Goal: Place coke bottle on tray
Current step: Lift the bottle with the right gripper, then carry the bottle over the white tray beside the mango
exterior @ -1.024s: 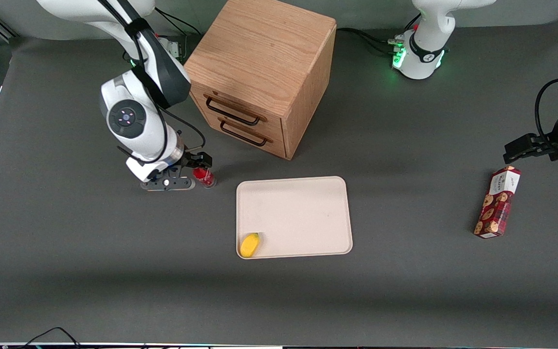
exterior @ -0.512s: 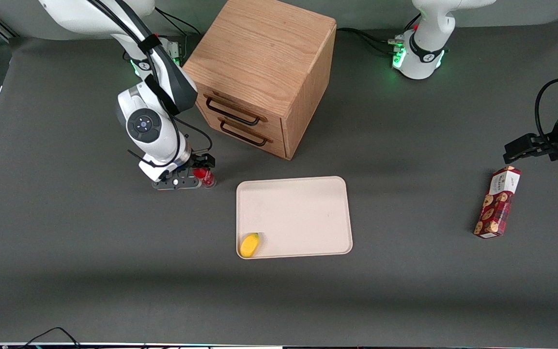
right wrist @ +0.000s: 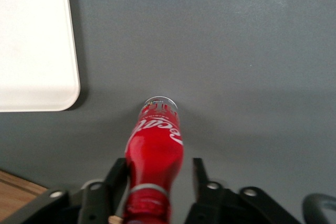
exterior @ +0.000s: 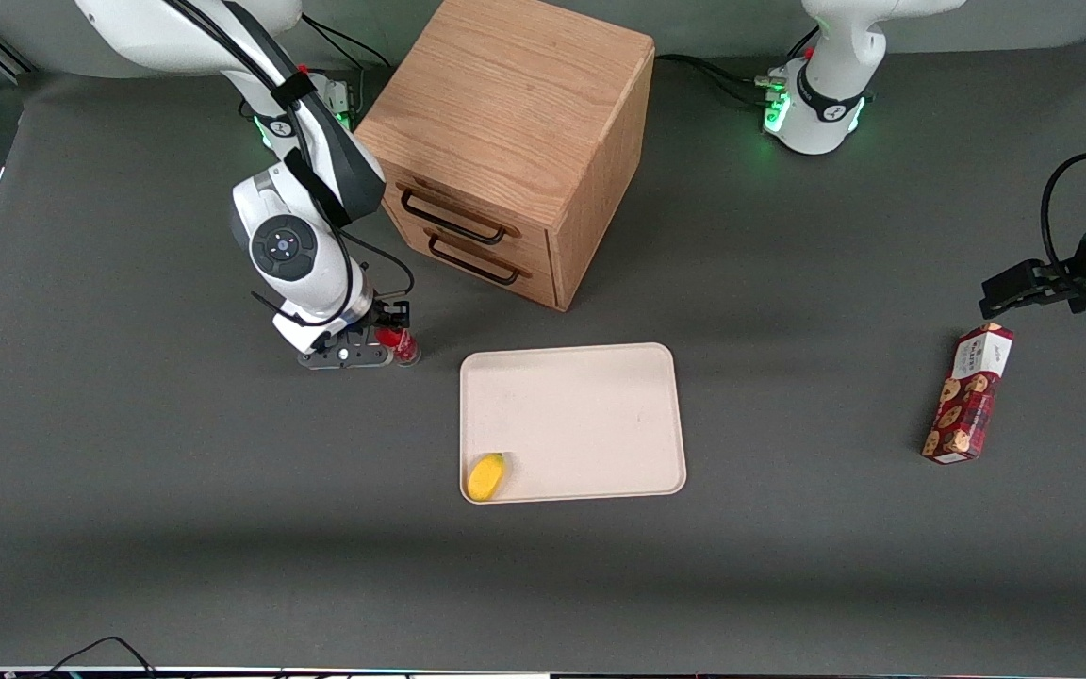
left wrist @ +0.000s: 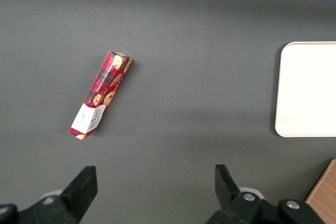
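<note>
The coke bottle (exterior: 403,345) is small and red with white lettering, and it stands upright on the grey table beside the tray's corner, in front of the cabinet's drawers. The right gripper (exterior: 393,332) is down at the bottle, open, with a finger on each side of its neck (right wrist: 155,150). In the right wrist view the gripper (right wrist: 160,164) has one finger close against the bottle and a gap at its other finger. The cream tray (exterior: 581,415) lies flat, nearer the front camera than the cabinet; its rounded corner (right wrist: 37,51) shows close to the bottle.
A wooden two-drawer cabinet (exterior: 505,141) stands just above the bottle and tray in the front view. A small yellow object (exterior: 485,476) lies in the tray's near corner. A red cookie box (exterior: 967,393) (left wrist: 100,95) lies toward the parked arm's end.
The right arm has lowered and shifted slightly sideways toward the bottle, bringing its fingers around the bottle's neck. The bottle and tray have not moved.
</note>
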